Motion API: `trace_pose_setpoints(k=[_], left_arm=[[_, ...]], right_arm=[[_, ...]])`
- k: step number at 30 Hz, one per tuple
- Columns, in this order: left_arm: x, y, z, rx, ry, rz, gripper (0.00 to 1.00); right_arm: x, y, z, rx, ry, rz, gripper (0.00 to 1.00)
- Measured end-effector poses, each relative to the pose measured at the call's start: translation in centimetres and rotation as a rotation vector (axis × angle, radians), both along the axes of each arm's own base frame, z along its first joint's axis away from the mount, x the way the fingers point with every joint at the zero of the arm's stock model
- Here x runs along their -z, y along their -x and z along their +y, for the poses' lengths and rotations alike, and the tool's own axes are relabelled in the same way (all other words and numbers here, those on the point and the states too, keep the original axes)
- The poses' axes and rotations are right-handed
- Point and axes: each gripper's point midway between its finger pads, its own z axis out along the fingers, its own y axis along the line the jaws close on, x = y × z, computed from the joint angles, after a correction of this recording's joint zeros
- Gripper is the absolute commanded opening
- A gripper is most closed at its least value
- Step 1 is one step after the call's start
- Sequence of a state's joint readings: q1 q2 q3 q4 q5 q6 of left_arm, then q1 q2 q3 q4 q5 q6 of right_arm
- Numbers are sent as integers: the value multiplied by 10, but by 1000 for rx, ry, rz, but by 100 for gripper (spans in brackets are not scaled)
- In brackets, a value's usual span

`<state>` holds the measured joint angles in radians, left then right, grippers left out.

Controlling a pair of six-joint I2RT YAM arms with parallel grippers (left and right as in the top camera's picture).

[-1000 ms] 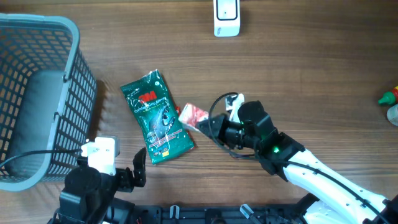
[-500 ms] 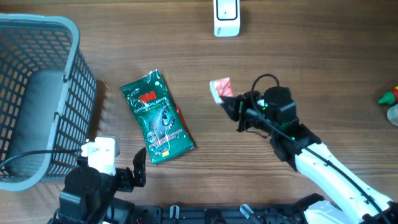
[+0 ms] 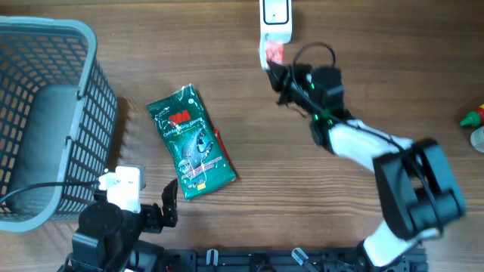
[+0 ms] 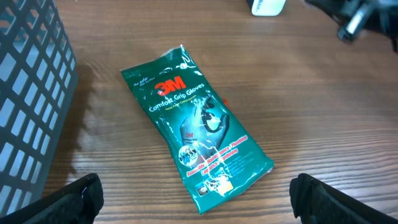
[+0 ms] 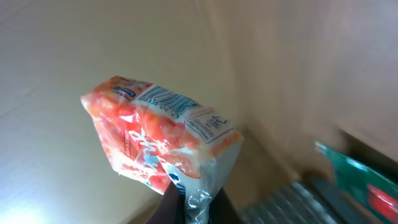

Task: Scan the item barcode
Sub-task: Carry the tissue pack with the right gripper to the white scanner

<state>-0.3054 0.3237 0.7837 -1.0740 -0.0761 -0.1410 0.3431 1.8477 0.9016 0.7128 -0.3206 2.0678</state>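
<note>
Since a second ago, we see that the right gripper (image 3: 278, 69) has swung from beside the green packet to the far side of the wooden table (image 3: 393, 68). It has carried the one orange-red plastic snack sachet (image 3: 271, 53) with it.

Going left to right, we count one grey plastic mesh basket (image 3: 45, 113) at the left edge. Near it, the left gripper (image 4: 196, 186) hangs with its two fingers (image 4: 78, 198) spread wide and holding nothing. One green foil packet of 3M gloves (image 3: 190, 142) lies flat just beyond it.

Further right, one white box-shaped scanner (image 3: 275, 17) stands at the far edge. The sachet is right at its near end, pinched at one corner in the right gripper's closed jaws. The right wrist view shows its barcode label (image 5: 166, 99). One small green-and-red object (image 3: 472, 118) sits at the right edge.
</note>
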Motion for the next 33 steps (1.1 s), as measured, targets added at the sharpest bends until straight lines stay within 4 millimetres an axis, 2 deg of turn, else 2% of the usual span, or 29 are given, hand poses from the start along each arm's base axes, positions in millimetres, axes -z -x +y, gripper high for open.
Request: trace_pose_setpoints(k=[3, 9, 13, 21, 24, 26, 28, 30, 33], left_arm=[[0, 0, 0, 0, 0, 0, 100], [0, 0, 0, 0, 0, -1, 100], [0, 0, 0, 0, 0, 0, 100], [0, 0, 0, 0, 0, 0, 100], [0, 0, 0, 0, 0, 0, 100], [0, 0, 0, 0, 0, 0, 100], [0, 0, 0, 0, 0, 0, 100], [0, 0, 0, 0, 0, -1, 100], [0, 0, 0, 0, 0, -1, 100]], right_arm=[[0, -43, 7, 13, -8, -23, 5], [41, -114, 5, 56, 14, 26, 5], [50, -135, 7, 60, 44, 56, 5], [47, -139, 10, 45, 57, 55, 5], [44, -138, 14, -33, 201, -76, 4], [57, -134, 13, -78, 311, -70, 5], [82, -121, 6, -137, 425, -6, 5], [89, -115, -6, -166, 496, 19, 5], [74, -110, -36, -174, 602, 22, 4]])
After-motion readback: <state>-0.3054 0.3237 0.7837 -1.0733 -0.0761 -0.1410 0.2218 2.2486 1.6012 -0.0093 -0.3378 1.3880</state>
